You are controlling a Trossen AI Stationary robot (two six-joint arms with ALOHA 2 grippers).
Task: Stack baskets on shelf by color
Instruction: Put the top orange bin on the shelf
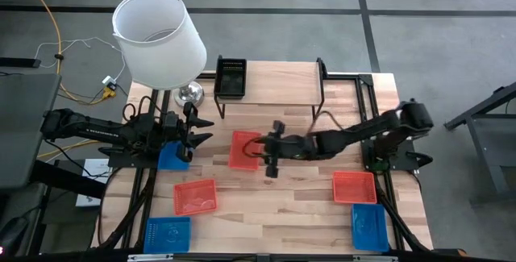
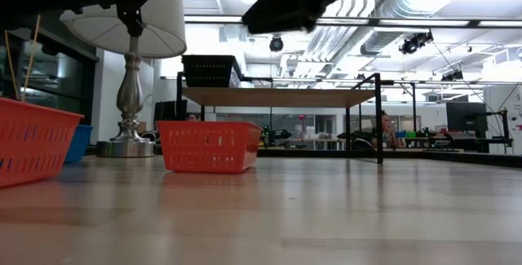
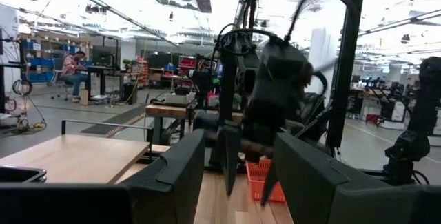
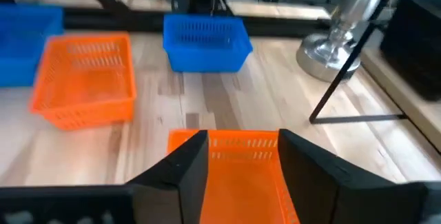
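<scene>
Two fingers of the right end effector (image 1: 264, 155) parted — above a red-orange basket (image 1: 244, 149), nothing gripped.

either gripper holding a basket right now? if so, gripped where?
Neither. The right gripper is open, fingers above the red-orange basket on the table in front of the shelf, not clamped. The left gripper is open and empty above the blue basket.

1. Your counter (image 1: 282, 214) is pale jointed wood planks, smooth with a satin sheen.
2. The shelf (image 1: 274, 81) has a light wood top, matt, on thin black metal legs.
3. The baskets look like plastic mesh: red-orange basket (image 4: 86, 79), blue basket (image 4: 205, 41), black basket (image 1: 230, 76).
4. The lamp base (image 4: 342, 34) is polished, shiny metal; its shade (image 1: 157, 36) is matt white.
</scene>
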